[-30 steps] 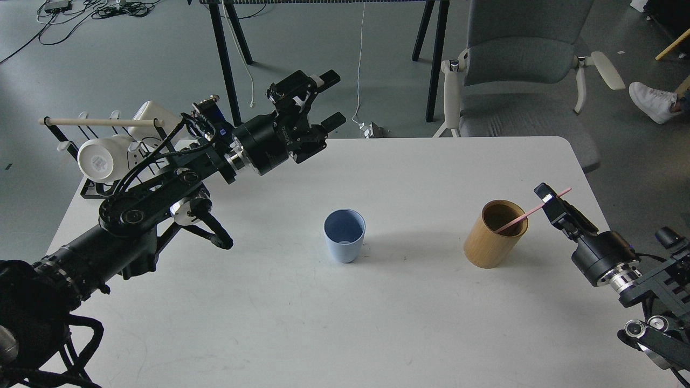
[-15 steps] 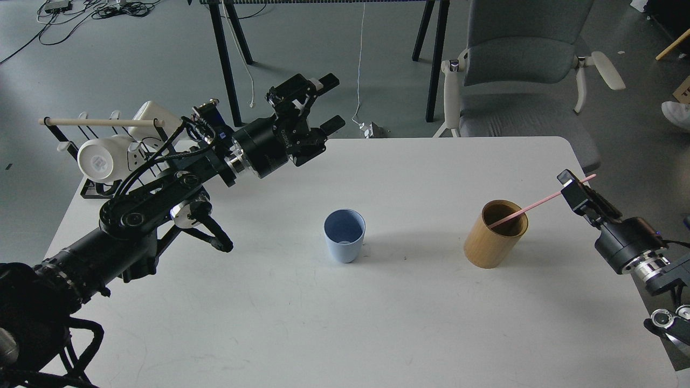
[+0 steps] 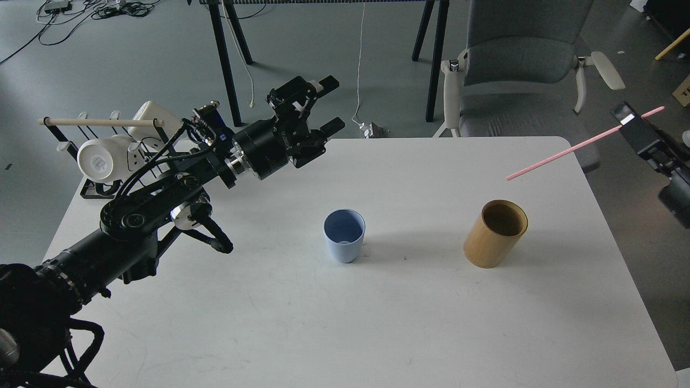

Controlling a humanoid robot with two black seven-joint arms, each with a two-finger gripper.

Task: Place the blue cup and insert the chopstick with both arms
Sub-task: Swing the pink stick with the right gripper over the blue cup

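A white surface (image 3: 345,323) fills the room's middle, with a grey office chair (image 3: 517,64) behind it and a rack of white mugs (image 3: 108,151) off its left edge. The blue cup (image 3: 344,235) stands upright near the centre, and a tan wooden cylinder (image 3: 495,234) stands well to its right. The left pincer (image 3: 330,105) hangs above the surface just left of its middle, fingers apart and empty. At the right edge, the right pincer (image 3: 632,122) is clamped on the chopstick (image 3: 566,150), which slants in the air, its lower tip above and apart from the cylinder.
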